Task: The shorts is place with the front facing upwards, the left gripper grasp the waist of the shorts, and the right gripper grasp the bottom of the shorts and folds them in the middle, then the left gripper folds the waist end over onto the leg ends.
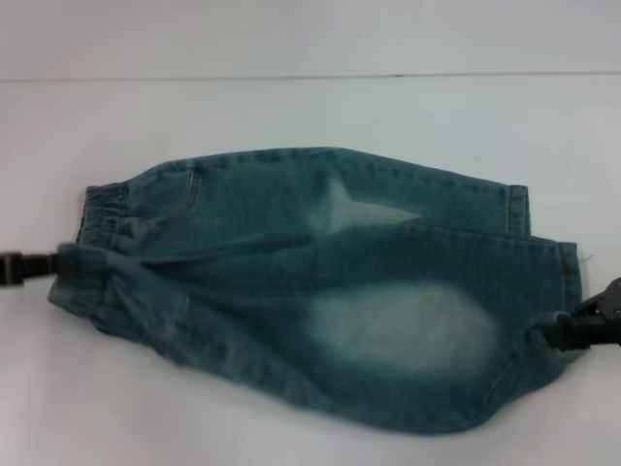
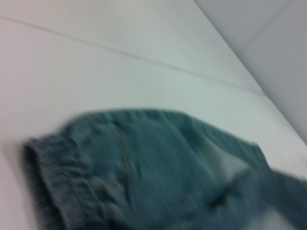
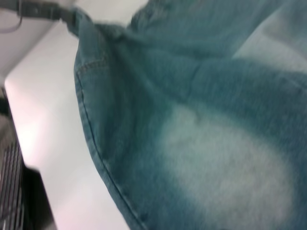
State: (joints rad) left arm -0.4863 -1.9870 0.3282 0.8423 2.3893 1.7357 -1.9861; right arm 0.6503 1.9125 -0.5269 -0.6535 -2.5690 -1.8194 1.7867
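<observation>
The blue faded-denim shorts (image 1: 320, 291) lie across the white table (image 1: 291, 107), waist to the left and legs to the right. Their near half is raised and drawn taut over the far half, a pale bleached patch (image 1: 408, 325) facing up. My left gripper (image 1: 47, 264) is at the left edge, shut on the near corner of the ruffled waist (image 1: 102, 209). At the right, my right gripper (image 1: 568, 330) is shut on the near leg hem. The far leg hem (image 1: 516, 209) lies flat. The left wrist view shows the waistband (image 2: 53, 177). The right wrist view shows stretched denim (image 3: 201, 120) and the left gripper (image 3: 60, 13) far off.
A seam line (image 1: 310, 78) crosses the table behind the shorts. The right wrist view shows the table's edge (image 3: 29, 139), with dark equipment (image 3: 9, 191) below it.
</observation>
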